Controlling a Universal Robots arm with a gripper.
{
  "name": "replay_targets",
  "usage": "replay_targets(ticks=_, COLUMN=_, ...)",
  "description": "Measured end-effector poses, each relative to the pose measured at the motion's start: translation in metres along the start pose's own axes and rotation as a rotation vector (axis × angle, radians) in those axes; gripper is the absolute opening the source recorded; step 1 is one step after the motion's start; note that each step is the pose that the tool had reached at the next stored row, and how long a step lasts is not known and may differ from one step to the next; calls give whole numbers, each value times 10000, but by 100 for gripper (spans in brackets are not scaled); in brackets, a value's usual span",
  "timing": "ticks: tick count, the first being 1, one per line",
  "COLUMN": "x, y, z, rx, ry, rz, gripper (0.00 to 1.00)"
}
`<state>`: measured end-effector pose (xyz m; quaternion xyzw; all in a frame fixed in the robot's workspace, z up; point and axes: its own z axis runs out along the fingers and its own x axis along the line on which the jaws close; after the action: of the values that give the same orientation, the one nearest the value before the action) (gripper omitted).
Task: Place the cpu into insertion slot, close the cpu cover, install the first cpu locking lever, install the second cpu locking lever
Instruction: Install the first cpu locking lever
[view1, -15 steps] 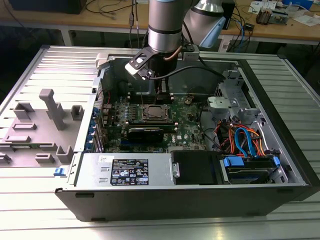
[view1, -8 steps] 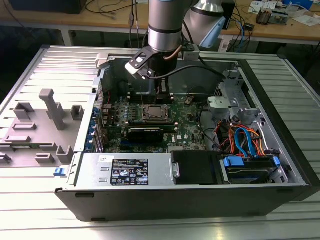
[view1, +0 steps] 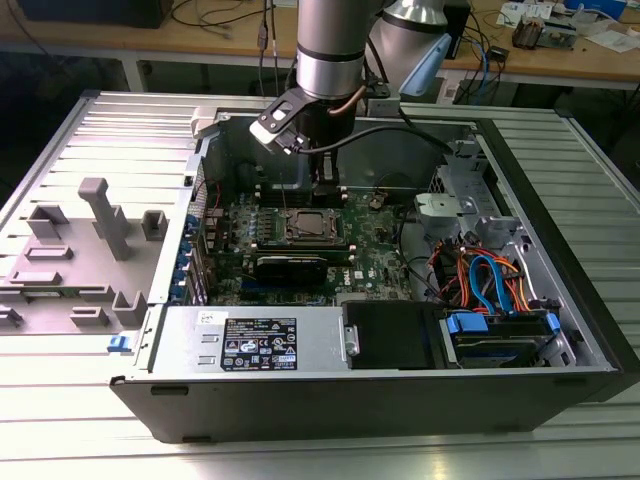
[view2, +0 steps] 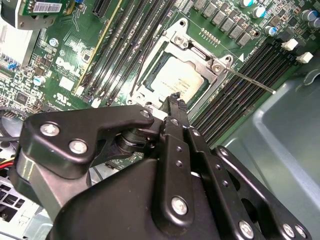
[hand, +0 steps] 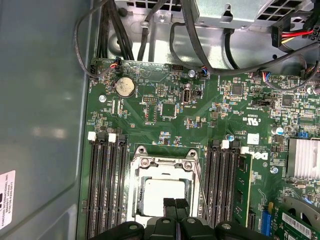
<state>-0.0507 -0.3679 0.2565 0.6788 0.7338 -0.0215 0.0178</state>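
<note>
The cpu (view2: 177, 80) lies flat in the insertion slot (hand: 162, 187) of the green motherboard (hand: 160, 120), its silvery top showing (hand: 159, 192). The silver cpu cover (view2: 197, 55) lies down around it, framing the chip (hand: 162, 162). One thin wire lever (view2: 250, 81) sticks out past the socket over the memory slots, and another (view2: 142, 62) runs along the opposite side. My gripper (view2: 174, 97) is shut with nothing between its fingers, and its tips (hand: 175, 202) hover just over the socket's near edge. In the exterior view the gripper (view1: 323, 195) hangs right above the socket (view1: 312, 228).
Open computer case (view1: 560, 260) on a ribbed metal table. Long black memory slots (hand: 107, 185) flank the socket on both sides. Cable bundles (hand: 150, 30) and a drive bay with blue and orange wires (view1: 490, 280) sit nearby. A grey fixture (view1: 95, 240) stands outside at the exterior view's left.
</note>
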Motion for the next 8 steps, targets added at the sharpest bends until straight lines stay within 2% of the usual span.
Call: replay_targets(ticks=8, x=0, y=0, z=-1, rx=0, ry=0, rz=0, gripper=11)
